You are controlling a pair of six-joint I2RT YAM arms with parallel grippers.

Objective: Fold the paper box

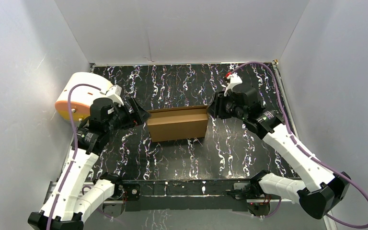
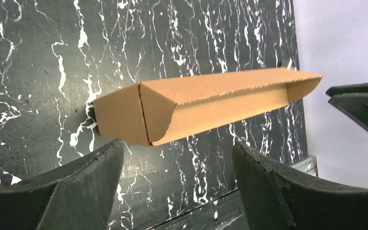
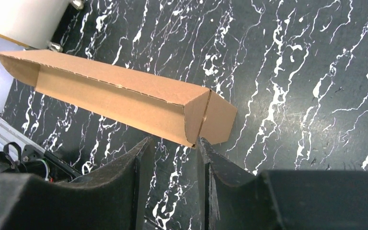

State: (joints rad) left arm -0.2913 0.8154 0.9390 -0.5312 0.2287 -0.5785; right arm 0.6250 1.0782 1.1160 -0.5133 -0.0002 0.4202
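The paper box [image 1: 177, 123] is a shallow brown cardboard box lying on the black marbled table, long side left to right, its lid not closed, with a wide opening along the near side. My left gripper [image 1: 141, 115] stands open just off the box's left end. In the left wrist view the paper box [image 2: 211, 105] lies beyond my left gripper [image 2: 177, 146], with nothing between the wide-apart fingers. My right gripper [image 1: 212, 111] is at the right end. In the right wrist view my right gripper [image 3: 172, 141] is open, and the paper box [image 3: 124, 96] has its end corner right at one fingertip.
A cream-white cylinder with an orange face [image 1: 79, 96] stands at the left wall behind my left arm. Grey walls close in the table on three sides. A metal rail [image 1: 182, 188] runs along the near edge between the arm bases.
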